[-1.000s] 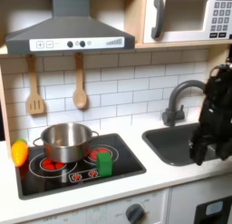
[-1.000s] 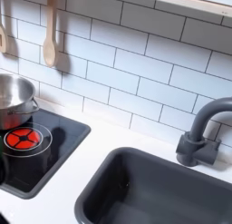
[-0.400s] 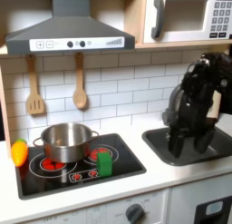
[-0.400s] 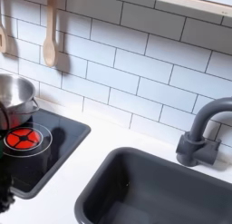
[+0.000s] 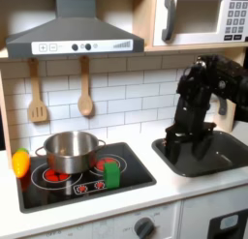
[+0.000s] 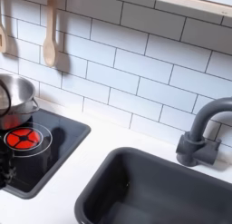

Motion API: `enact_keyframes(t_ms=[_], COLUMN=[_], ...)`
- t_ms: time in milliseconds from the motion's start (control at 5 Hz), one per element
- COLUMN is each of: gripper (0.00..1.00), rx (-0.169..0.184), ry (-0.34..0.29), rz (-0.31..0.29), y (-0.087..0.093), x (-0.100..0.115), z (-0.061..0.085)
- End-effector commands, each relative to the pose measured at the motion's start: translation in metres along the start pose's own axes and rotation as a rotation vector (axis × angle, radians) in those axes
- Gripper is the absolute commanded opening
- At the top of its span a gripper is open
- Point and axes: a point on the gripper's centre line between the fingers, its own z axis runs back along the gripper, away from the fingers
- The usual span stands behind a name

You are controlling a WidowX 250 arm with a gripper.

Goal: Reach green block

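The green block [image 5: 112, 173] stands upright on the black stovetop [image 5: 136, 170] in the first exterior view, just in front and to the right of the steel pot [image 5: 70, 151]. My black arm reaches down over the sink [image 5: 215, 154], and the gripper [image 5: 175, 148] hangs above the sink's left edge. It is well to the right of the block and higher than it, touching nothing. Its fingers are dark and blurred, but they are open.
A yellow-orange toy [image 5: 20, 163] sits at the stovetop's left edge. Wooden utensils [image 5: 85, 90] hang on the tiled wall. In the second exterior view, the pot's rim [image 6: 11, 96], a red burner [image 6: 23, 138], the sink [image 6: 168, 187] and a grey faucet [image 6: 205, 128] appear.
The arm has swung left across the sink toward the stove. The block, pot and toy have not moved.
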Motion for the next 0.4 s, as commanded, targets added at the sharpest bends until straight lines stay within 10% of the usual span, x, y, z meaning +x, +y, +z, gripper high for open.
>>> enact_keyframes(t_ms=[0, 200], gripper=[1.00, 1.00], rx=[0.000, 0.010], ry=[0.007, 0.008], rz=[0.026, 0.038], y=[0.017, 0.026], x=[0.020, 0.032], z=[-0.010, -0.016])
